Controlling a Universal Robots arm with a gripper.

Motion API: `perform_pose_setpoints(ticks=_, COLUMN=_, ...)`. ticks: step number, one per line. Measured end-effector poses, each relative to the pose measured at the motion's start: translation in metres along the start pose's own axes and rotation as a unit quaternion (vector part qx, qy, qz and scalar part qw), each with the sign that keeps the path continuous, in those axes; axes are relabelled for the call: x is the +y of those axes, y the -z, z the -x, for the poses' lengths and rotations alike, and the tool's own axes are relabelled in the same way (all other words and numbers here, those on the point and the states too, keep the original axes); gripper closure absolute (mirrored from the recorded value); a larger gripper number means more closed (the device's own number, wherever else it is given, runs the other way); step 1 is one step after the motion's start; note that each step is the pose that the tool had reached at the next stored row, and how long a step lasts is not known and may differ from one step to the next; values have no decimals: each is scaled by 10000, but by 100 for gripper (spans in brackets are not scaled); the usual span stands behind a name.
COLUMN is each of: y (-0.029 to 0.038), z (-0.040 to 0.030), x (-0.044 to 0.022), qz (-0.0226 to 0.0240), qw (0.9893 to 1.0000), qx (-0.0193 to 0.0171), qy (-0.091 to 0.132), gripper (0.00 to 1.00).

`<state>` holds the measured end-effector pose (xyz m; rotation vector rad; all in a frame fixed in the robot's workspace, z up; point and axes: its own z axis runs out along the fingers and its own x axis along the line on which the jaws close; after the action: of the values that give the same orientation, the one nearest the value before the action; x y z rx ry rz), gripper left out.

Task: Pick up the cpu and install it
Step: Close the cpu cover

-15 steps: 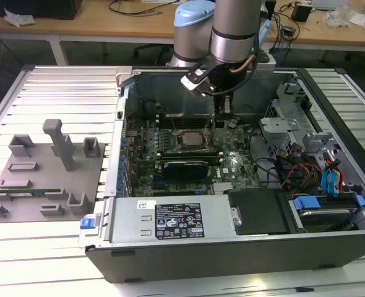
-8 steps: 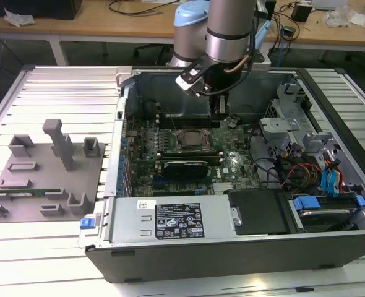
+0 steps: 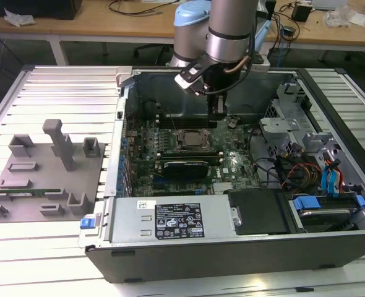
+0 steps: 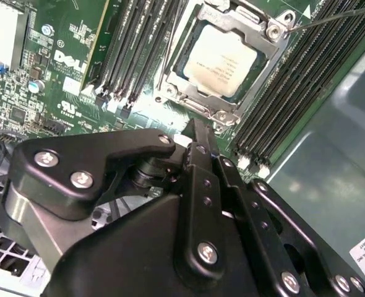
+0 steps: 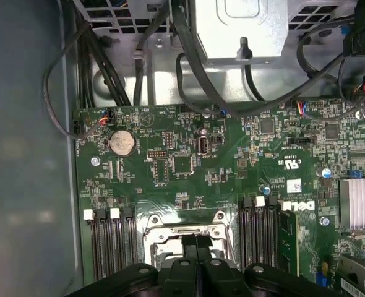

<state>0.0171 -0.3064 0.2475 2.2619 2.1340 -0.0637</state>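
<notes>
One open computer case holds everything you care about. At nine o'clock from it in the exterior view, a grey holder plate carries a long green memory stick in one of its slots. Inside the case the green motherboard lies flat. The gripper hangs over it, its fingers pressed together with nothing that you can see between them. From those fingertips the metal-framed socket lies at about seven o'clock in the exterior view, just beside them rather than under them. The cpu is in that socket: in the second wrist view its silvery top sits flat inside the frame, edges square with the frame's sides. Being square, it gives you no long axis to line up with. You can take the placing as done, I judge; whether the frame is latched over it you cannot tell.
</notes>
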Motion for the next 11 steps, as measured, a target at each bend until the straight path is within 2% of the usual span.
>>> perform_pose_setpoints(ticks=5, y=-24, z=20, x=-133, qz=4, qw=10000, qx=28, qy=1, gripper=89)
perform_pose_setpoints(ticks=6, y=-42, z=35, x=-178, qz=5, qw=10000, qx=31, qy=0, gripper=89)
perform_pose_setpoints(ticks=11, y=-104, z=79, x=-306, qz=9, qw=10000, qx=38, qy=0, gripper=89)
